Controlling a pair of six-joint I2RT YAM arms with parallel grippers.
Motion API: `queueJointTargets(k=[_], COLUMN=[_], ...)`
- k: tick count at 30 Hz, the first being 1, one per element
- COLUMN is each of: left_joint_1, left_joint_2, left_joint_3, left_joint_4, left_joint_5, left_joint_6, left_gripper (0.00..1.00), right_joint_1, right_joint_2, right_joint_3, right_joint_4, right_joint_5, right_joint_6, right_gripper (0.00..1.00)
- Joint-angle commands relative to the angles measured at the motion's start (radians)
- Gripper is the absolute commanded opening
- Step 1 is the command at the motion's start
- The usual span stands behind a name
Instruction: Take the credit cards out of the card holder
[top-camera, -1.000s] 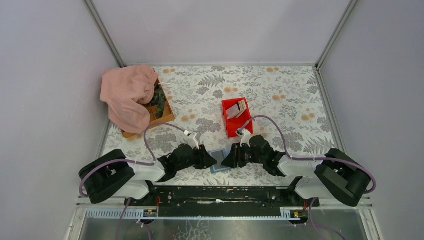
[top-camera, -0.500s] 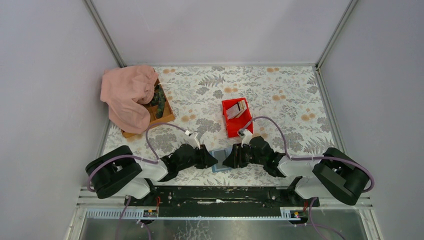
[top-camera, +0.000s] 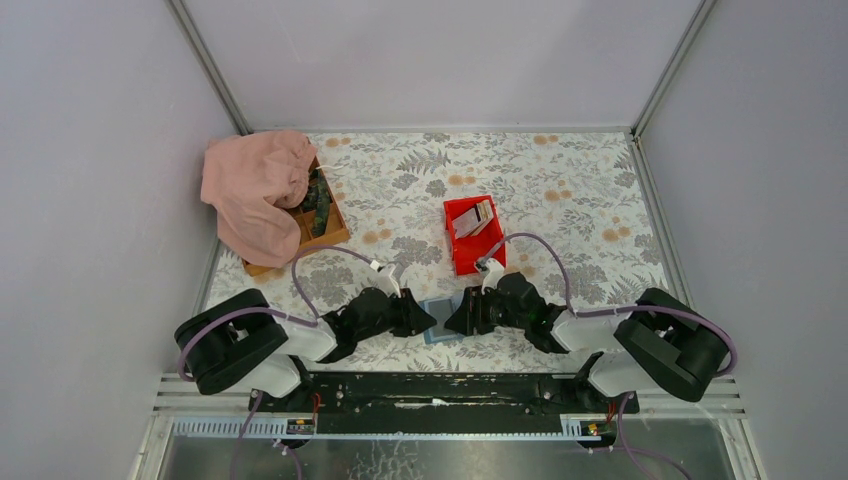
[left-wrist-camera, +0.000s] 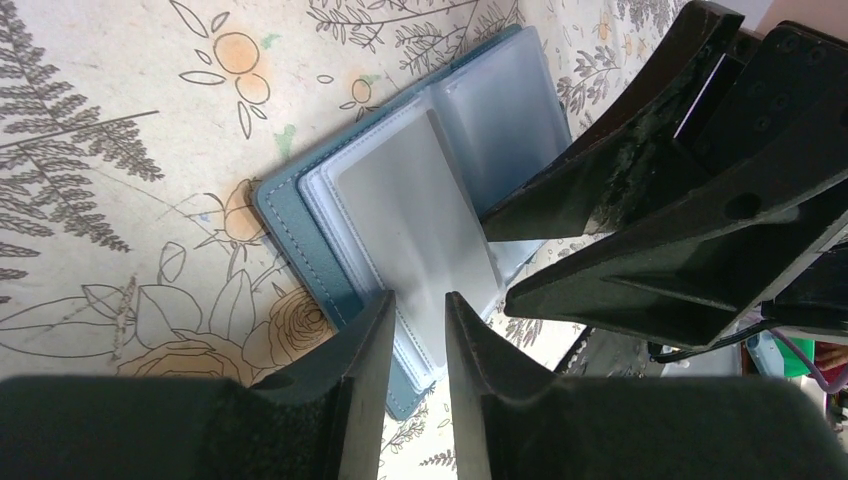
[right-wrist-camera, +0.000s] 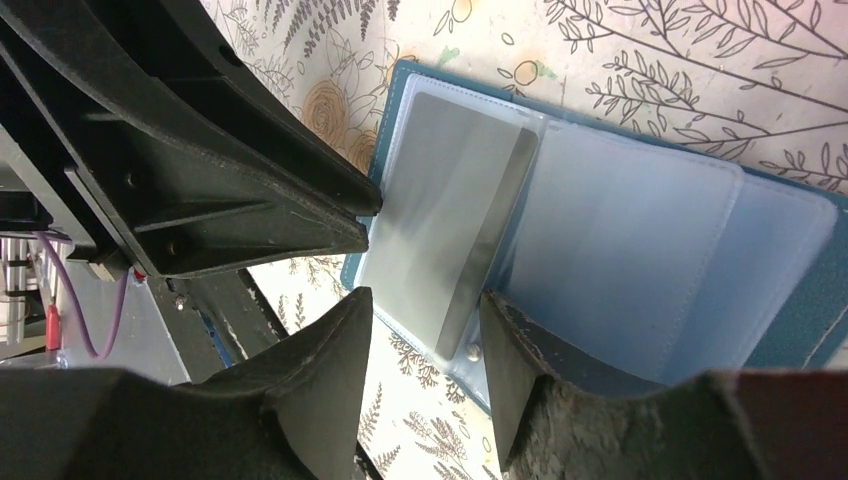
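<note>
At left claw (left-wrist-camera: 418, 300): jaws down to a narrow slot, with the edge of the grey card (left-wrist-camera: 410, 230) and its clear sleeve running into it. Can't tell whether pinched or only straddled. At right claw (right-wrist-camera: 425, 295): released, jaws well apart, straddling the same card's near corner from the opposite side, no clear contact. Both sets of tips close together over the same leaf.

Holder (left-wrist-camera: 290, 250): open and flat, blue cover down, clear sleeves up. Sits between the two claws, close to the table's near edge. In right wrist view: long axis left to right, dipping slightly to the right. Card in the left leaf, long axis crosswise to the holder's, one short end pointing at the right claw. Dark strip along one long edge of it, lifted or just shaded, can't resolve.

More cards (top-camera: 472, 218) in the red bin (top-camera: 465, 258), just beyond the right claw.

Table (top-camera: 560, 190): grey-and-orange floral print. Plain grey walls on three sides, metal posts in the far corners. Far left: pink cloth (top-camera: 255, 185) draped over a wooden tray (top-camera: 325, 238).

Versus 1 s back: left arm's base link swung a bit right, right arm's a bit left, claw tips hardly shifted. Holder, bin, cloth in the same spots. Versus 0.5 s back: right arm's base link a bit left.
</note>
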Motion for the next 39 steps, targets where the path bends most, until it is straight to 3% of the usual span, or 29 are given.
queueJointTargets(k=[1, 14, 27, 31, 36, 39], left_joint_1=[0.007, 0.007, 0.007, 0.007, 0.007, 0.007], left_joint_2=[0.026, 0.054, 0.074, 0.066, 0.042, 0.041], left_joint_3=[-0.018, -0.02, -0.016, -0.015, -0.012, -0.007], left_joint_4=[-0.044, -0.014, 0.002, 0.002, -0.01, -0.011], left_joint_5=[-0.003, 0.007, 0.021, 0.024, 0.022, 0.026], left_joint_6=[0.01, 0.005, 0.005, 0.003, 0.009, 0.011], left_gripper=[0.33, 0.33, 0.33, 0.33, 0.33, 0.33], right_joint_1=[-0.007, -0.007, -0.007, -0.008, -0.011, -0.013], right_joint_2=[0.056, -0.044, 0.058, 0.037, -0.078, -0.137], right_joint_3=[-0.014, -0.052, -0.037, -0.034, -0.035, -0.035], right_joint_4=[0.142, 0.228, 0.318, 0.276, 0.135, 0.073], right_joint_5=[-0.054, -0.11, -0.116, -0.088, -0.019, 0.005], right_joint_6=[0.029, 0.065, 0.093, 0.084, 0.047, 0.035], right_gripper=[0.51, 0.5, 0.47, 0.46, 0.4, 0.27])
